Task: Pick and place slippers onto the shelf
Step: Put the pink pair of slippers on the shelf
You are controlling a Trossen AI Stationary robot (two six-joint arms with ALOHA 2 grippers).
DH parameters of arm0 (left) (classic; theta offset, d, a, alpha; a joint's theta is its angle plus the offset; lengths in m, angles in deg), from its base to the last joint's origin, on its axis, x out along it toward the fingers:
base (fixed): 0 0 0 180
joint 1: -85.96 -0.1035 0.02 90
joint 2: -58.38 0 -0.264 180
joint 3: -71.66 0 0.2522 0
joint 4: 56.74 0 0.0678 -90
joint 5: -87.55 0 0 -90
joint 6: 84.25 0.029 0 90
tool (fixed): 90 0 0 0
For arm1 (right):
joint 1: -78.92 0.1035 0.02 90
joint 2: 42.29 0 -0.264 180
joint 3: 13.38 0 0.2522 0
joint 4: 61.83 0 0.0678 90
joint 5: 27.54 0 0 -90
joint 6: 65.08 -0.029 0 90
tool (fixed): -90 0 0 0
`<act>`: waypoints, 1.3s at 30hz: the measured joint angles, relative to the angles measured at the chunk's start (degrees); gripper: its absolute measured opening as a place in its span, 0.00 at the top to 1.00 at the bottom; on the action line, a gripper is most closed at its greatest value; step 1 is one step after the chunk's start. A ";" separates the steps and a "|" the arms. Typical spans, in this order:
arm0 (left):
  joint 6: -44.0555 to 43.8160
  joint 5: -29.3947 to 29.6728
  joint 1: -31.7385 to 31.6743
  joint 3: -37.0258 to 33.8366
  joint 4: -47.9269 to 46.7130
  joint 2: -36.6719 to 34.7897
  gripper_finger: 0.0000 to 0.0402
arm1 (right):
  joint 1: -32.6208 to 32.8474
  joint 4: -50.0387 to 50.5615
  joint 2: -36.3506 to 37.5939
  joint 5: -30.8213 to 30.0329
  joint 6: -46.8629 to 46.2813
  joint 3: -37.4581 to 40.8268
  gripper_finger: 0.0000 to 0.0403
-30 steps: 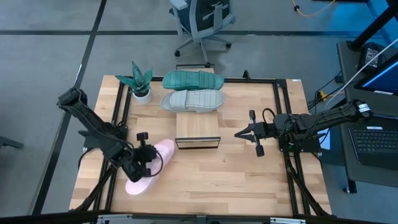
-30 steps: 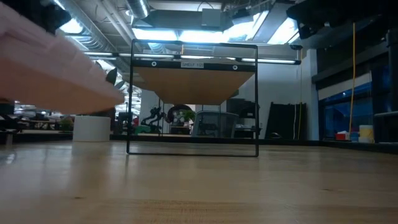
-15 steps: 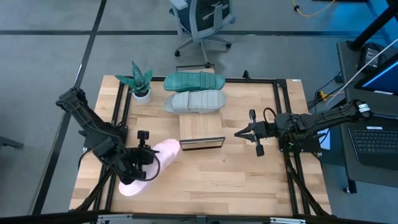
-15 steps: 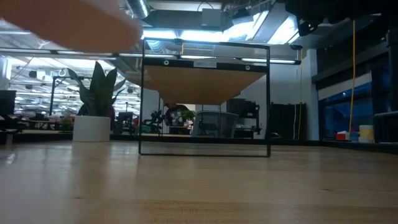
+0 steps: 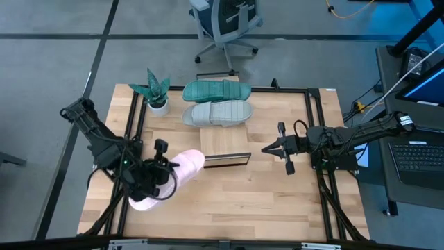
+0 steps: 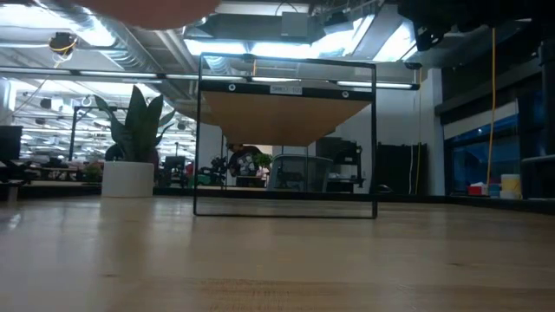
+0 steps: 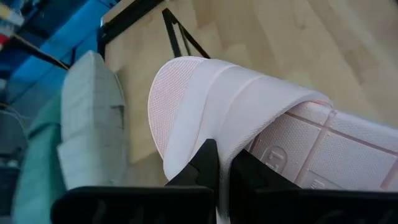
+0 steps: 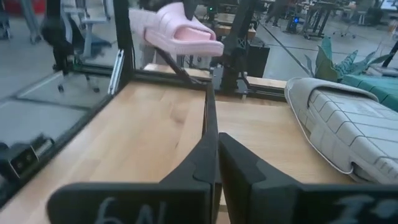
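Pink slipper [image 5: 168, 179]: clamped in my left gripper [image 5: 158, 171], lifted off the table, its toe just left of the shelf [image 5: 223, 148].
Left jaws: closed tight on the slipper's strap.
Right gripper [image 5: 269, 148]: hovering right of the shelf, jaws pressed together, holding nothing.
Grey slipper [image 5: 216, 112]: lying sole-down on the shelf.
Teal slipper [image 5: 215, 89]: directly behind the grey one.

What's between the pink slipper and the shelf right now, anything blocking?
Nothing visible. The left gripper is shut on the pink slipper, held above the table with its toe by the shelf's left front corner. The grey slipper and teal slipper lie on the shelf top.
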 joint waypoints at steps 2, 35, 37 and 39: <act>4.72 -1.78 -2.25 1.22 -0.02 0.00 0.99 | -0.02 -1.11 0.00 -0.20 -3.11 0.00 0.95; 62.09 -35.96 -41.48 12.68 9.97 5.34 0.99 | -0.87 7.99 11.82 14.47 5.90 0.00 0.95; 64.57 -37.12 -42.77 13.67 10.10 6.99 0.99 | -0.87 7.96 11.82 14.47 5.71 0.00 0.95; 66.29 -38.03 -44.11 14.63 10.15 8.50 0.99 | -0.87 7.96 11.82 14.47 5.61 0.00 0.95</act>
